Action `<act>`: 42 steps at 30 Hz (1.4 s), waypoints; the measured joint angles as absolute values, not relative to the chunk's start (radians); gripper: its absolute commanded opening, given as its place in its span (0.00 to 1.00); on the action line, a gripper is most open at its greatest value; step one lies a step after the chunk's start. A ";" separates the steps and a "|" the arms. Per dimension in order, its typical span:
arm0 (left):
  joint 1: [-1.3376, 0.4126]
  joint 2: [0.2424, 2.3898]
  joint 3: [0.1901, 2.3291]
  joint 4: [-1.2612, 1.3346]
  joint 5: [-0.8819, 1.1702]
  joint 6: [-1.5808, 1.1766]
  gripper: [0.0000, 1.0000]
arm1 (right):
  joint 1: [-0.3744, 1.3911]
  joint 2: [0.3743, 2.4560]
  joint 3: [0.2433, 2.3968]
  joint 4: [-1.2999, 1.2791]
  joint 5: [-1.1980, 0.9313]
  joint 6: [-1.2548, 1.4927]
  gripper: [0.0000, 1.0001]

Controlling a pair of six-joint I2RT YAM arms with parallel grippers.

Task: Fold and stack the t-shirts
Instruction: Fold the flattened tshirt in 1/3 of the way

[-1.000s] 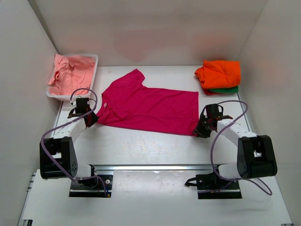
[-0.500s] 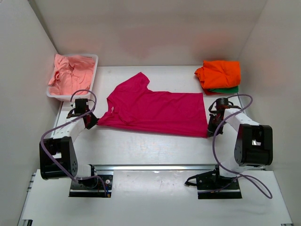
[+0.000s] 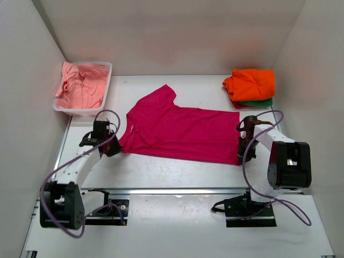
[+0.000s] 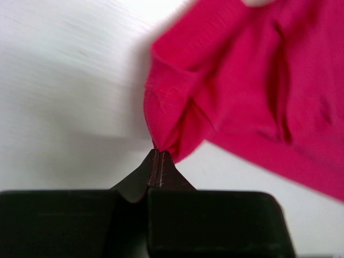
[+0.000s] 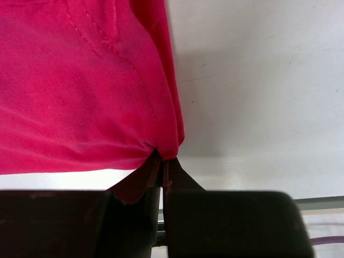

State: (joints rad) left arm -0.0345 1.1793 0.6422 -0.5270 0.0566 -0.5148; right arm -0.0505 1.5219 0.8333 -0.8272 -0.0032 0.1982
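— Entry one, your pincers?
— My left gripper (image 4: 159,156): jaws pinched tight on a bunched near-left corner of the soft plain magenta short-sleeved t-shirt (image 3: 183,131). My right gripper (image 5: 163,161): clamped likewise on its near-right hem corner
— Entry two, that shirt's place?
— Mid white table (image 3: 177,172), folded in half lengthwise between both my pincers
— Remaining stock?
— Folded orange t-shirt (image 3: 250,83) on a green t-shirt (image 3: 259,102), far right. Crumpled salmon pink t-shirts (image 3: 80,86) inside the white plastic rectangular tub (image 3: 75,111), far left
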 measured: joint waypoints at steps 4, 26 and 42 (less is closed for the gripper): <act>-0.138 1.058 0.625 -0.581 0.075 -0.551 0.00 | -0.047 1.529 0.833 -0.831 -0.001 0.199 0.00; -0.179 0.601 0.466 -0.870 0.068 -0.712 0.11 | -0.136 1.496 0.834 -0.834 0.011 0.198 0.00; -0.110 1.024 0.966 -0.744 0.054 -0.624 0.56 | -0.129 1.430 1.052 -0.898 0.053 0.230 0.43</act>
State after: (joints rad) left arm -0.1101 1.0241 0.9665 -0.7437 0.0544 -0.6243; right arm -0.1287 1.4296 1.0519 -0.8982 0.0528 0.2302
